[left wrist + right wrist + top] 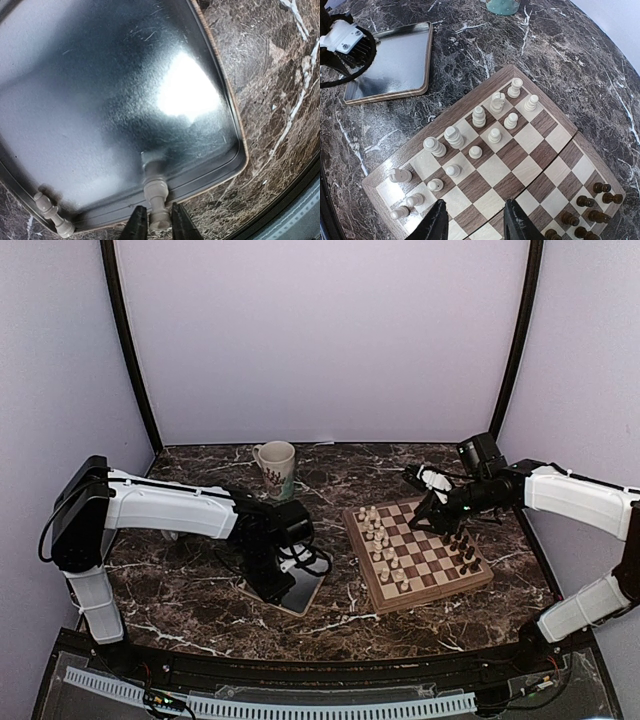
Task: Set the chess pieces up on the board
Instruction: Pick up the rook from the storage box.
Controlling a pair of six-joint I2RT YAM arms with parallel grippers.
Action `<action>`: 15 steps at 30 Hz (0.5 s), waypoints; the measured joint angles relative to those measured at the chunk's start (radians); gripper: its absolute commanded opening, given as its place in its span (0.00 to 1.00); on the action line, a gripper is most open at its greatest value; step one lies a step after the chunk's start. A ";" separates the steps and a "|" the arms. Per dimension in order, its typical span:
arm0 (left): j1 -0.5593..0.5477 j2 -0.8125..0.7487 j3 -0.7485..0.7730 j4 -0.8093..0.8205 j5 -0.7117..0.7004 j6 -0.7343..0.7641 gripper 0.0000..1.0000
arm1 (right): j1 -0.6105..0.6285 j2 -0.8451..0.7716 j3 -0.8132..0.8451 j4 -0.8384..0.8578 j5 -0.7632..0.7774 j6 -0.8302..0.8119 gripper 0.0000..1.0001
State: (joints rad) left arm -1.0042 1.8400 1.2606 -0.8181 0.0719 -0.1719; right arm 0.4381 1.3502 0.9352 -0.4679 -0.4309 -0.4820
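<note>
On the dark, white-veined marble surface (200, 610), the left pincer (159, 229) pinches a cream-white chess piece (156, 192) at the rim of the rectangular silver metal tray (100, 100). To the right, the right pincer (472, 220) hovers spread over the square wooden checkered board (515, 150), whose left side carries more cream-white pieces (479, 116). Farther back stands a white mug (276, 465), before plain lilac walls (320, 340).
</note>
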 measured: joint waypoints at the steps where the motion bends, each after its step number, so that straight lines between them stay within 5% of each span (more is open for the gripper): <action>1: 0.000 0.000 0.000 -0.001 0.000 0.002 0.15 | 0.000 0.000 0.000 0.000 0.000 0.000 0.38; 15: 0.000 0.000 0.117 0.025 0.003 0.035 0.11 | 0.000 0.000 0.000 0.000 0.002 0.000 0.38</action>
State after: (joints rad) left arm -1.0046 1.8400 1.3781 -0.7929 0.0750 -0.1371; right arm 0.4381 1.3502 0.9352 -0.4679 -0.4294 -0.4816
